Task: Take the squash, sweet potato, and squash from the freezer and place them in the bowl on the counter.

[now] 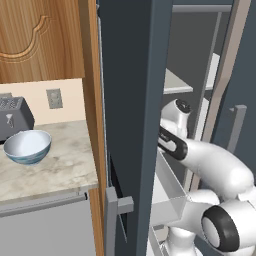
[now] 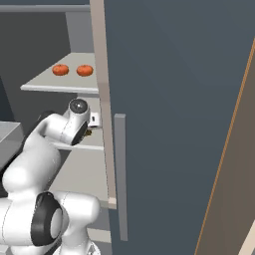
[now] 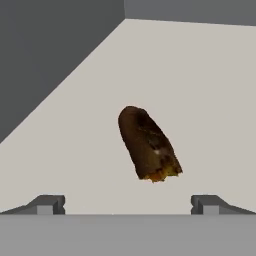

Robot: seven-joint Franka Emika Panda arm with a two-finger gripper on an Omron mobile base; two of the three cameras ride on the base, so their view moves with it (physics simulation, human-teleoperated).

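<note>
Freezer (image 1: 131, 100) door swung wide, and the white arm is reaching deep inside, elbow bent, wrist tucked in over one of the pale shelves. From the hand's own camera, a brown sweet potato (image 3: 148, 144) lies alone on the pale shelf floor (image 3: 200, 90), long and dark-skinned, with an orange broken end pointing toward the fingers. The gripper (image 3: 128, 204) hangs just short of it, jaws spread to their widest, one fingertip (image 3: 47, 204) out on each side, nothing between them and no contact with the potato. Dark grey wall closes the shelf on one side and behind.

Up on a higher shelf (image 2: 60, 84), seen from the right base camera, two small round orange squashes (image 2: 60, 69) sit side by side, near each other but apart, toward the front edge.

Outside the freezer, over on the left, the marbled counter (image 1: 65, 170) carries the pale blue-and-white bowl (image 1: 27, 146), upright, its white inside bare. A dark grey toaster (image 1: 12, 117) stands just behind it against the wall, below a wall socket (image 1: 54, 98). Wooden cupboard (image 1: 40, 35) hangs above.
</note>
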